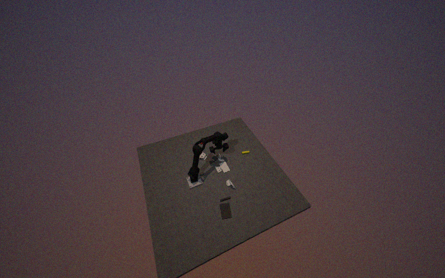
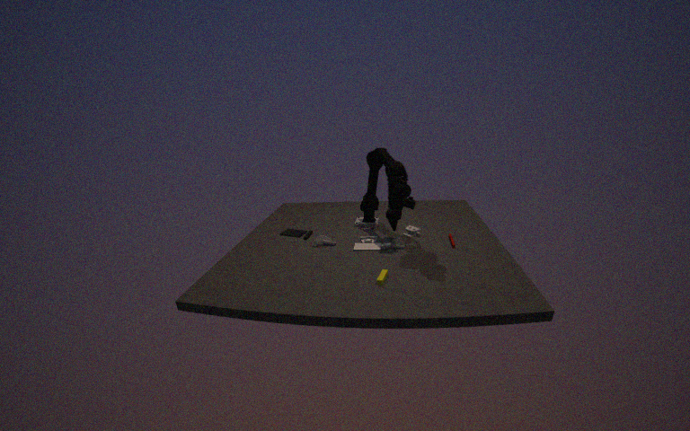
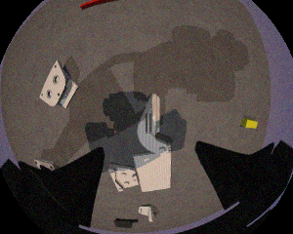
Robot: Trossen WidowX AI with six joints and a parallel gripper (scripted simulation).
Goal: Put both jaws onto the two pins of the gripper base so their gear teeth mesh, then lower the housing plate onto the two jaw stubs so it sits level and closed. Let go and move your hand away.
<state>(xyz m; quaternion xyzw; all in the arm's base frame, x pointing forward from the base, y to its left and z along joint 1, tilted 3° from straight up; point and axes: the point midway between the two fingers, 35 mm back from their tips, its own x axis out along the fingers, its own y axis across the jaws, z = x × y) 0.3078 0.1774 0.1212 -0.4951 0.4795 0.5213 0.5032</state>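
My gripper [image 1: 219,150] [image 2: 393,229] [image 3: 152,150] is open and empty, high above the parts. A pale jaw [image 1: 221,159] [image 3: 155,116] lies below it in shadow, at the end of a flat white slab [image 1: 225,166] [image 2: 366,246] [image 3: 154,172]. Beside the slab is a small white part [image 1: 218,169] [image 3: 128,178] that looks like the gripper base; its pins are unclear. The other jaw [image 1: 229,183] [image 2: 324,242] [image 3: 146,211] lies apart. A white plate with two round holes [image 1: 203,156] [image 2: 411,229] [image 3: 54,87], seemingly the housing plate, is tilted. Whether the near jaw touches the base is unclear.
A yellow block [image 1: 245,152] [image 2: 382,276] [image 3: 251,124] and a red bar [image 2: 451,241] [image 3: 99,3] lie to the sides. A dark slab [image 1: 225,211] [image 2: 292,233] and dark bar [image 1: 225,198] [image 2: 307,234] lie beyond the far jaw. The arm stands on a white mount [image 1: 194,184].
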